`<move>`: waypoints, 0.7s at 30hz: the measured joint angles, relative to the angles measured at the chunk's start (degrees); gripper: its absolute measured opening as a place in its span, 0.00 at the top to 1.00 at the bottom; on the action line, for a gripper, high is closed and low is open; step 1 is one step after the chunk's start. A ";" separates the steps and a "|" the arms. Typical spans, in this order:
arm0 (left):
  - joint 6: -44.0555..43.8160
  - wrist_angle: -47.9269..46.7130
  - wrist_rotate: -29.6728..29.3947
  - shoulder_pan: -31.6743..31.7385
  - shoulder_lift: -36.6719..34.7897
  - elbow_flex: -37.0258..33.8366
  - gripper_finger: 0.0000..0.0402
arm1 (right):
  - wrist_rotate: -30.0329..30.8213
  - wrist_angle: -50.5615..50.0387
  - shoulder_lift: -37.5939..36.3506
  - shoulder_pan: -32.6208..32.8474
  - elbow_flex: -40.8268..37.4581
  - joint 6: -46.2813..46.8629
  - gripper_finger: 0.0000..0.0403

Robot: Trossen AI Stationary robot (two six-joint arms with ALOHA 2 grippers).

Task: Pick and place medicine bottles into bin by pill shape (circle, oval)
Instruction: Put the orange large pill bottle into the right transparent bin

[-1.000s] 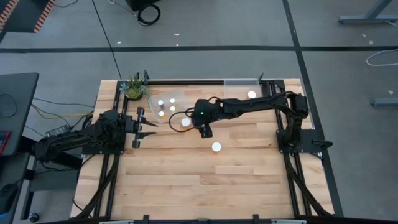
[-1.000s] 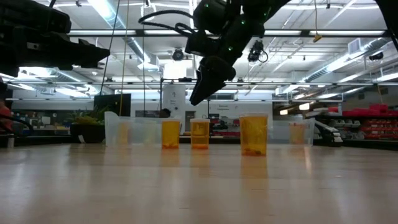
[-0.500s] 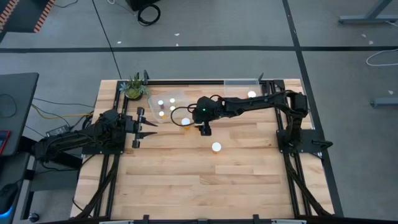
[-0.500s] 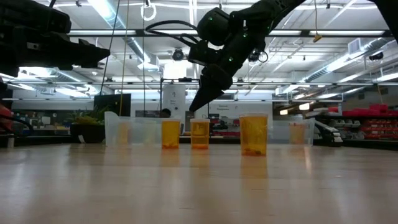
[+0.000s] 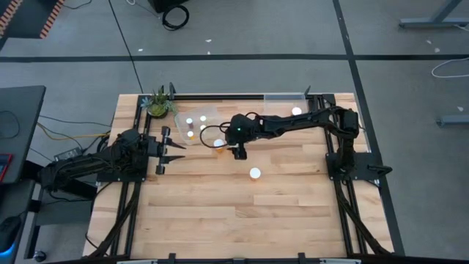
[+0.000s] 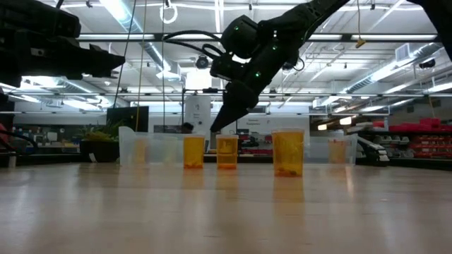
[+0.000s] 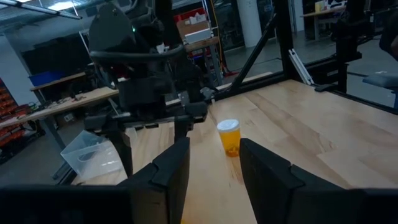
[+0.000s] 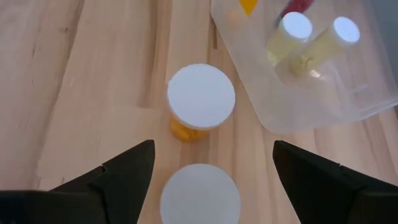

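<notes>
R end effector (image 8: 199,180) (fingers apart) hovers over two white-capped bottles (image 8: 201,99) nr bin (image 8: 323,93).

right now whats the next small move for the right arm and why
Probably straight down. The right gripper is open, fingers spread either side of a white-capped bottle right below it, with a second bottle just beyond near the clear bin. Lower, then close.

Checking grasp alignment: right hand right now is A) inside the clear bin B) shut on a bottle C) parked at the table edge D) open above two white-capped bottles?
D: the right hand is open, fingers spread either side of two white-capped bottles standing beside the clear bin.
</notes>
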 joint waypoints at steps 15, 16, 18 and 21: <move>0.02 0.12 0.00 0.00 0.00 0.00 0.65 | -0.02 -7.28 0.00 -0.39 2.63 3.76 0.17; 0.00 0.12 0.00 0.00 0.01 -0.01 0.64 | 0.00 -7.77 0.00 -0.46 2.64 3.82 0.17; 0.00 0.12 0.00 0.01 0.01 0.00 0.64 | -0.02 -8.00 0.00 -0.73 2.64 3.89 0.17; 0.00 0.12 0.00 0.00 0.00 -0.02 0.63 | -0.02 -8.00 0.00 -0.78 2.71 3.78 0.17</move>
